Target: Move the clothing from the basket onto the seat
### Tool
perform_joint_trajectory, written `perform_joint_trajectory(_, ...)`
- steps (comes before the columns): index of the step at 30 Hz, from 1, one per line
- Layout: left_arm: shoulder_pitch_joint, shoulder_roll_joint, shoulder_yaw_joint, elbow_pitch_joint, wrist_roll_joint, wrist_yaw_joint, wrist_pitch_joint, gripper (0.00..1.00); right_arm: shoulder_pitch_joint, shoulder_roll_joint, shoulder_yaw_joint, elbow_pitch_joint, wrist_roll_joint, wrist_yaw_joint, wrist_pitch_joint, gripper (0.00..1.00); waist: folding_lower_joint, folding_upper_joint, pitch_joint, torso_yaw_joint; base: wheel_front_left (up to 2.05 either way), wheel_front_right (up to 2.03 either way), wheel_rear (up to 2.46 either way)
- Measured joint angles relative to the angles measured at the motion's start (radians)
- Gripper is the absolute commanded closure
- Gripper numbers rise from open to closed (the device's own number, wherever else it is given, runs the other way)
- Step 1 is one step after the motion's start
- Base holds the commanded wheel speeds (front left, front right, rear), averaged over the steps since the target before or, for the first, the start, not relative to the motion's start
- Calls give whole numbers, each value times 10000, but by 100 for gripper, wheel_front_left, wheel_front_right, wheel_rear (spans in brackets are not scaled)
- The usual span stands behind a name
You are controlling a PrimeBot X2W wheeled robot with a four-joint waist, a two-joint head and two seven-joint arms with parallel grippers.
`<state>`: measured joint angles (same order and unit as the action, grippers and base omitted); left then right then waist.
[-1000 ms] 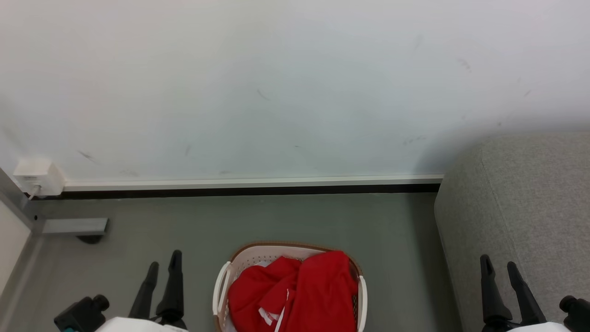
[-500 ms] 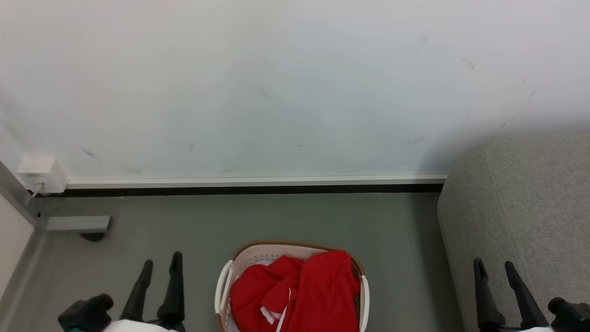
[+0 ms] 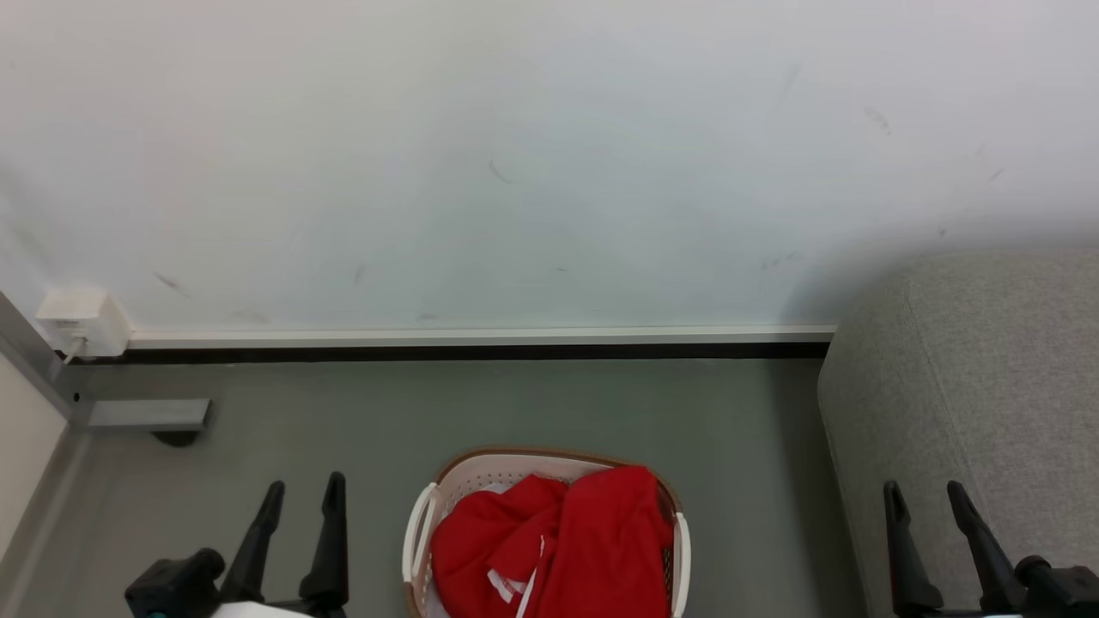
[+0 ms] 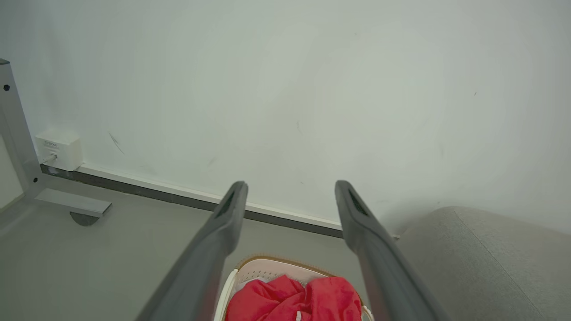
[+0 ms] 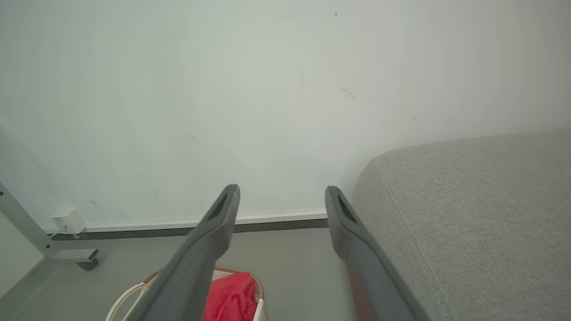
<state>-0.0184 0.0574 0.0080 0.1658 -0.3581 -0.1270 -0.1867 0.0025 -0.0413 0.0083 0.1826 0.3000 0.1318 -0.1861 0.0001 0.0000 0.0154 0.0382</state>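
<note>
Red clothing (image 3: 558, 541) lies heaped in the basket (image 3: 481, 468), which stands on the grey floor (image 3: 532, 403) between the two grippers and to the left of the grey seat (image 3: 987, 386). The left gripper (image 3: 305, 483) hangs beside the basket with its fingers spread apart, holding and touching nothing. The right gripper (image 3: 924, 487), likewise spread wide and empty, hovers by the seat's rounded side, well apart from the clothing.
</note>
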Motion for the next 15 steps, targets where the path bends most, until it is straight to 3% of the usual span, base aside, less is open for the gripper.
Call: perform_joint_trajectory(15, 85, 136, -65, 217, 1034, -4, -284, 0, 213, -21, -276, 56, -483, 2, -322, 0, -1, 0, -11, 68, 0, 0, 0)
